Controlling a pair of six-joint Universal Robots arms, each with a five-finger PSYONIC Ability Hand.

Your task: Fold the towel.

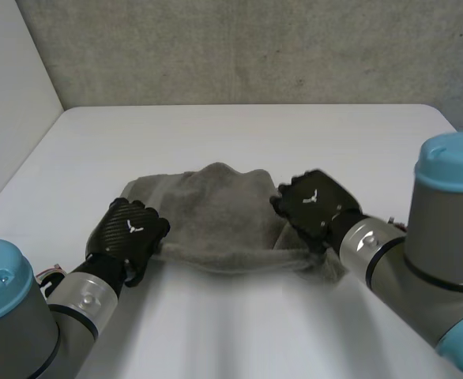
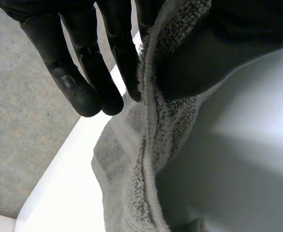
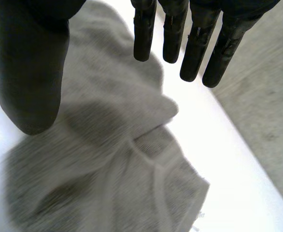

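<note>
A grey towel (image 1: 216,217) lies bunched on the white table (image 1: 239,134) between my two hands. My left hand (image 1: 129,233) is at the towel's near left corner. In the left wrist view the towel's hemmed edge (image 2: 148,140) runs up between the straight fingers (image 2: 86,67) and the thumb, which pinch it. My right hand (image 1: 314,201) is over the towel's right end. In the right wrist view its fingers (image 3: 194,48) are straight and spread away from the thumb, and the crumpled towel (image 3: 117,150) lies on the table below the palm, free of the hand.
A grey wall (image 1: 255,47) rises behind the table's far edge, and a pale wall (image 1: 10,95) stands at the left. Bare table surface stretches beyond the towel and in front of it.
</note>
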